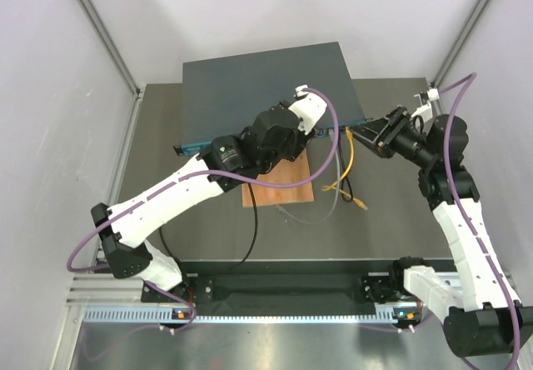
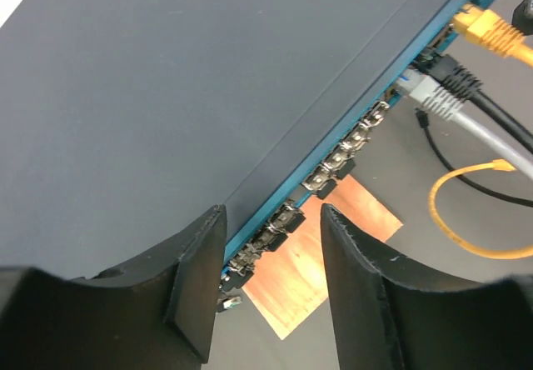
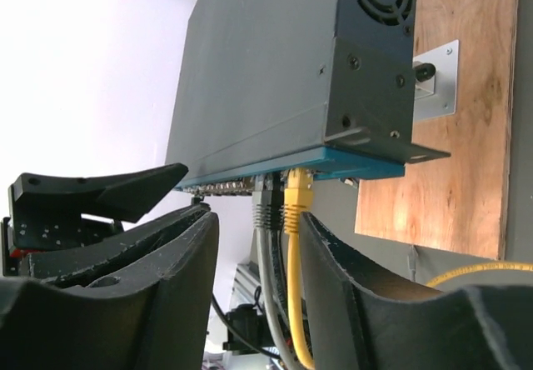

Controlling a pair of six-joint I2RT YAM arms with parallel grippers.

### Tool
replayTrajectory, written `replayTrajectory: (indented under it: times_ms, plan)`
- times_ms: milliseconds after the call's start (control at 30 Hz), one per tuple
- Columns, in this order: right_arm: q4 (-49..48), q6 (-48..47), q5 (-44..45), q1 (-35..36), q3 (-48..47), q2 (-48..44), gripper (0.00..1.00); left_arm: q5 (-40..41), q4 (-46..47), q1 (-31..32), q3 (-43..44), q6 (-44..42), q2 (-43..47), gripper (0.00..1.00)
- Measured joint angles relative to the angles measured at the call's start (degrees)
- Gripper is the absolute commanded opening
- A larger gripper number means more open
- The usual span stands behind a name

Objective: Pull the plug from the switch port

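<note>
The switch (image 1: 266, 87) sits raised well above the counter (image 1: 150, 178), its teal front facing the arms and a board (image 3: 450, 95) below it. Its cables enter at its right end: a yellow plug (image 3: 297, 191) sits nearest the switch's corner, with a black plug just beside it, then a grey one, all seated in their ports.

The right pincer (image 3: 256, 228) is partly open and holds nothing. It hangs just in front of the switch's right end, and in its own view all three plugs lie between the jaws. The left pincer (image 2: 273, 216) is also open and empty, straddling the switch's front edge further left. I cannot tell whether it touches the switch.

The step in hand looks like lining up for the grasp. The task does not say which plug, and the jaws now span three, so the right pincer should centre on one alone, probably the yellow, before closing. It should grip the plug body rather than the cable, press the latch tab if the fingers can reach it, and draw straight out from the switch. Pressing the switch down with the left arm should stop it sliding.
</note>
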State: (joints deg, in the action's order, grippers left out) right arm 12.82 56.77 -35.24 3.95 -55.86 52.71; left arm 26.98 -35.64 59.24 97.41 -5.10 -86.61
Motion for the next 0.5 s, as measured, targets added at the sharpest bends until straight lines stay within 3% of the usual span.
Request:
replayTrajectory:
  times_ms: [133, 500]
  plan:
    - [-0.79, -0.04, -0.04, 0.0, 0.02, 1.29, 0.38, 1.2, 0.02, 0.0, 0.0, -0.39, -0.17, 0.5]
    - [-2.38, -0.04, -0.07, -0.04, 0.79, 3.02, 0.37, 1.64, 0.2, -1.05, 0.0, -0.17, -1.2, 0.41]
